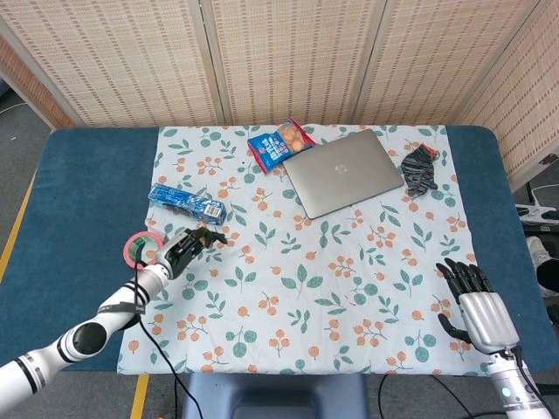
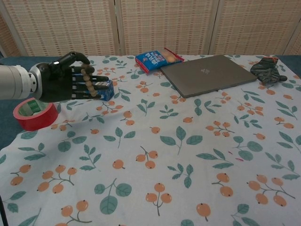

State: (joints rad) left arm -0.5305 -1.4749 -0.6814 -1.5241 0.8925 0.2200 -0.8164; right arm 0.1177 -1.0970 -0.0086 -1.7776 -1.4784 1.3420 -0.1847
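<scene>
- Two hands are in view. My left hand [image 2: 66,84] sits at the left of the chest view, raised above the counter [image 1: 87,175]; a string of tan beads [image 2: 87,81] is looped around the dark fingers [image 2: 96,84], which reach out toward the right of the frame.
- In the head view the same left hand [image 1: 185,246] lies at lower left over the leaf-and-berry cloth [image 1: 306,288], with the beads too small to make out there.
- Just left of this hand lies a red tape roll [image 2: 34,114], at the cloth's left edge; in the head view the roll [image 1: 137,249] is beside the wrist.
- Behind the hand in the chest view, partly hidden by the fingers, is a long blue snack packet [image 2: 104,88]; the head view shows this packet [image 1: 187,202] lying aslant above the hand.
- My right hand [image 1: 476,305] rests at the lower right of the head view, fingers apart and holding nothing, at the cloth's right edge.
- At upper centre lie a blue-and-red snack bag [image 1: 280,145] and a closed grey laptop [image 1: 344,171], just beside each other.
- Right of the laptop lies a dark crumpled glove [image 1: 420,169].
</scene>
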